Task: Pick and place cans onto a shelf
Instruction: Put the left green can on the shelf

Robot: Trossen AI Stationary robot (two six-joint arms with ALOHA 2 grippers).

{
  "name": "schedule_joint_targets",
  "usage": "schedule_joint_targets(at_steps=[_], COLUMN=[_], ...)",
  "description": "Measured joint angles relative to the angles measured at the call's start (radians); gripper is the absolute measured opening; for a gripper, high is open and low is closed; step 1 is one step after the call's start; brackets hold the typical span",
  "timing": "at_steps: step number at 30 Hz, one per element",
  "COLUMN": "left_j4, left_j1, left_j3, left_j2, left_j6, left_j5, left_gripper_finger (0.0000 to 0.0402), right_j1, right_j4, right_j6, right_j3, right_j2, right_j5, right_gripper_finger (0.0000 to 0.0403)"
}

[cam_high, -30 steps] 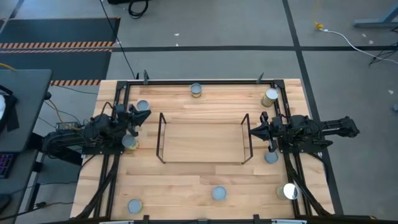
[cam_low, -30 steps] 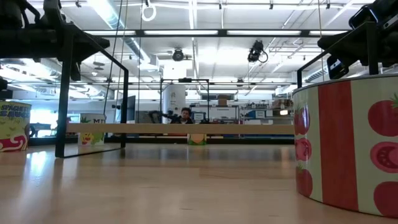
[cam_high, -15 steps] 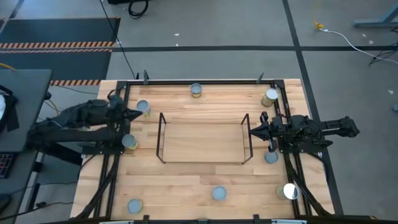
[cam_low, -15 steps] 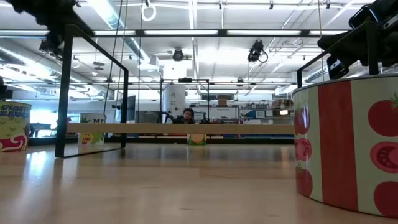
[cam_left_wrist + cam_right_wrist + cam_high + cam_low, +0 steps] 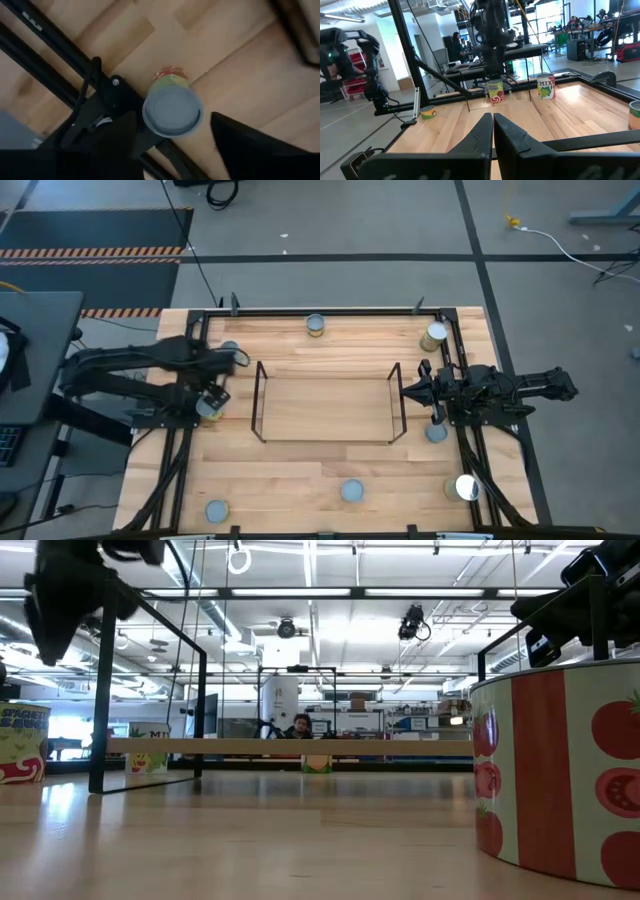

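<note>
left gripper (image 5: pixel 172 145), fingers spread apart and holding nothing, now hangs right above a can (image 5: pixel 172 111) near the table's (image 5: pixel 320 480) left edge; half a second ago i was further out toward the table's middle. i judge a descent and grasp come next. right gripper (image 5: pixel 408 390), fingers together, waits by the empty shelf's (image 5: pixel 327 439) right end.
</note>
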Motion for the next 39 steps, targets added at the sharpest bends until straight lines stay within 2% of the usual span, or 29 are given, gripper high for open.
schedule_joint_targets(at_steps=[3,7,17,28,33,39], left_j4=[0.002,-0.002,0.006,0.021,0.031,0.044], left_j1=[0.002,0.006,-0.009,-0.156,-0.188,-0.193], left_j3=[-0.004,-0.004,-0.005,-0.005,-0.005,-0.005], left_j2=[0.088,0.149,0.103,-0.131,-0.138,-0.099], left_j6=[0.048,0.077,0.063,-0.104,-0.145,-0.279], left_j5=[0.001,0.044,0.058,-0.024,-0.045,-0.063], left_gripper_finger=[0.0337,0.0367,0.0371,0.0371,0.0371,0.0371], right_j1=[0.000,0.000,0.000,0.000,0.000,0.000], right_j4=[0.000,0.000,0.000,0.000,0.000,0.000], right_j6=[0.000,0.000,0.000,0.000,0.000,0.000], right_j3=[0.000,0.000,0.000,0.000,0.000,0.000], right_j2=[0.000,0.000,0.000,0.000,0.000,0.000], right_j5=[0.000,0.000,0.000,0.000,0.000,0.000], right_gripper_finger=[0.0023,0.0023,0.0023,0.0023,0.0023,0.0023])
